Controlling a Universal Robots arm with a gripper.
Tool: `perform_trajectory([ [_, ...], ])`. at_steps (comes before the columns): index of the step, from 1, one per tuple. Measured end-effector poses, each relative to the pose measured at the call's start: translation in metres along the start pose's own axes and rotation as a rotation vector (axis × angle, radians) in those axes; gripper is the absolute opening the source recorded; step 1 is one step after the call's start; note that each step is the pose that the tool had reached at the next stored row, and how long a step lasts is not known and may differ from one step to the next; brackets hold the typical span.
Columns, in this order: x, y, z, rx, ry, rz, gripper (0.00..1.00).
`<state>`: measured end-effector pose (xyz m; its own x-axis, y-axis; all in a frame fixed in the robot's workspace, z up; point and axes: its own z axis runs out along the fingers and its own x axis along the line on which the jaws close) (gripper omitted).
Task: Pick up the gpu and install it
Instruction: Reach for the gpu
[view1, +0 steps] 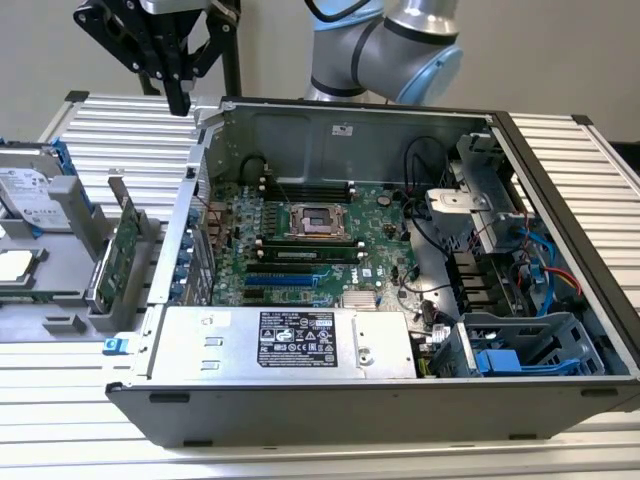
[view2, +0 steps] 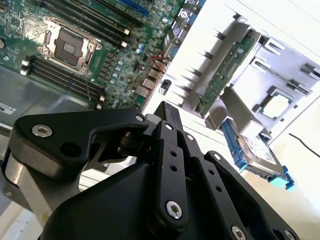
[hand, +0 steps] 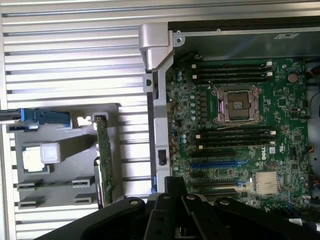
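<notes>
Gpu (view1: 120, 250) edge-on in holder (view1: 60, 300), far face hidden.

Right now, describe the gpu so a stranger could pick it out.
Start at the open computer case; the grey parts holder lies beside it at the exterior view's left. The gpu is the thin green card standing on edge there, unlike the flat hard drive and processor.

Bright, even light fills the exterior view, the ribbed worktop (view1: 110, 130) pale and faintly glaring. In the second wrist view it washes out almost white (rib detail lost), crossed by hard dark shadows. The black end effector (view2: 167, 107) carries a dull grey sheen there.
</notes>
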<state>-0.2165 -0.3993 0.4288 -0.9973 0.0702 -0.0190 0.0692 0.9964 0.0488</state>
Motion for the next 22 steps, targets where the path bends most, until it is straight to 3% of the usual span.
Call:
perform_trajectory([
  [22, 0.0198, -0.0035, -0.0006, 0.0, 0.0001, -0.001, 0.0],
])
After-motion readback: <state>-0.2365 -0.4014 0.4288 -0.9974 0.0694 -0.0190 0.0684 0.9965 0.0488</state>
